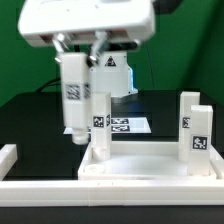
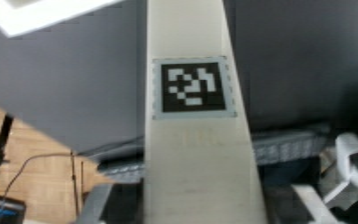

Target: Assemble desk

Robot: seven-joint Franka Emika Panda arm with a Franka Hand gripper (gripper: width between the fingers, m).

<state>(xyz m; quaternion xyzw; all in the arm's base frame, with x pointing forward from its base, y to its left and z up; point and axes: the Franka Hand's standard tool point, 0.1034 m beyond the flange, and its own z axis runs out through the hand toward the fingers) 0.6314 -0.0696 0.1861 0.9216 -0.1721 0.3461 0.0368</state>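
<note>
Jaws [image 1: 73,60] seemingly holding upright leg [image 1: 73,95] over tabletop [image 1: 150,165] corner, wrist view only its tag [image 2: 194,87] close-up

Your arm comes down from above in the exterior view, wrist pointing down at a slant. The gripper [image 1: 73,62] hangs tilted toward that view's left, its fingers [image 1: 62,45] closed partway on a white leg [image 1: 74,95], holding it vertical.

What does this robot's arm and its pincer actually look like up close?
In the exterior view, the arm ends in a boxy white housing with rounded edges and a dark band along its underside. Below it hangs the pincer: two slim fingers, pale with dark pads near the tips. No cables or markings are visible on the pincer.
</note>
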